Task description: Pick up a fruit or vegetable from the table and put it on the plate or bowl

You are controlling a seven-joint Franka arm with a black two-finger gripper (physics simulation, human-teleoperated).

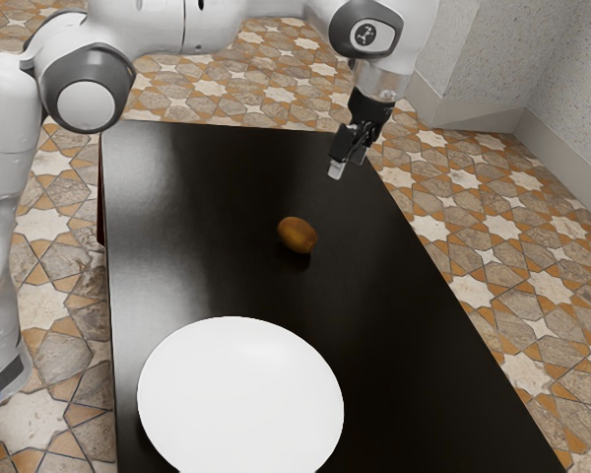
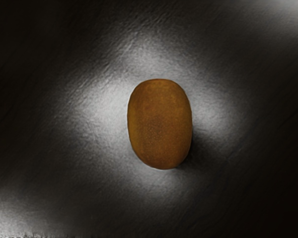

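A brown kiwi (image 1: 296, 235) lies on the black table (image 1: 197, 197), near its middle. A large white plate (image 1: 239, 396) sits at the table's near end, holding nothing. My gripper (image 1: 343, 166) hangs in the air above the table's far right part, well above the kiwi and apart from it. Its fingers point down and stand open with nothing between them. In the wrist view the kiwi (image 2: 159, 124) lies straight under my hand on the dark tabletop (image 2: 49, 59).
The table's right edge (image 1: 443, 286) runs well to the kiwi's right, with patterned floor tiles (image 1: 512, 227) beyond. The arm's white base (image 1: 5, 197) stands at the exterior view's left. Bare tabletop separates kiwi and plate.
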